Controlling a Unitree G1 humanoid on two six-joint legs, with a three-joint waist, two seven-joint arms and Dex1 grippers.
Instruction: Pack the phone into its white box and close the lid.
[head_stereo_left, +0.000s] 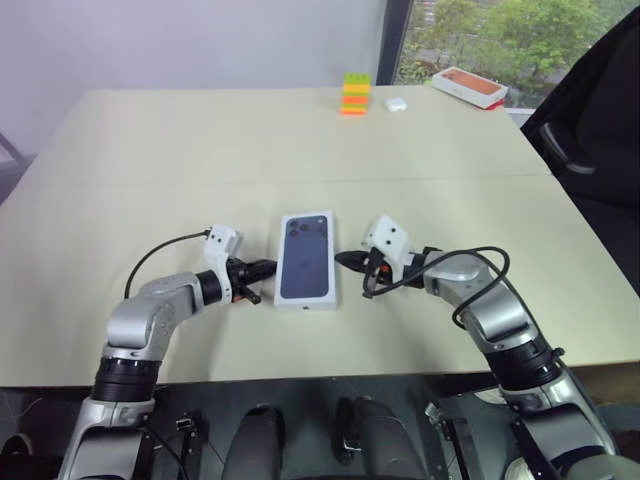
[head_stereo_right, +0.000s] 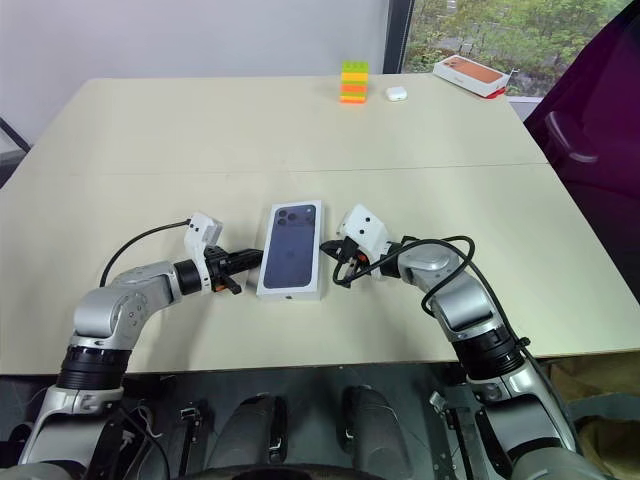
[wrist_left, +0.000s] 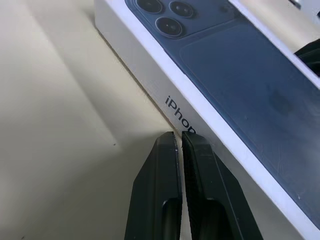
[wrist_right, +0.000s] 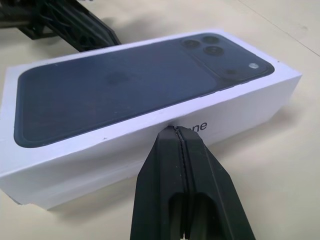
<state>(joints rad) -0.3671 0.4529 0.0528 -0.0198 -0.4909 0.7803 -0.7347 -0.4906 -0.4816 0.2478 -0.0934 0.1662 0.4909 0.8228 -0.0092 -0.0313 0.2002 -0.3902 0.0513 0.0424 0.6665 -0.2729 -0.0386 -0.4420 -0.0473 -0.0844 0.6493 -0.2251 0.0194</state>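
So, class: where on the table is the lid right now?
In the left eye view, the lid lies on the table's near middle, between the left gripper and the right gripper.

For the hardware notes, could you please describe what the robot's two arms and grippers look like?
Both arms are silver-grey metal segments with black joint rings. Each wrist carries a small white camera block with dark dots, and a loose black cable loops from it back along the forearm. The left gripper and right gripper each have slim matte black jaws.

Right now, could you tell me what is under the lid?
The lid sits closed on the table, covering everything beneath. Whether the phone lies inside cannot be seen.
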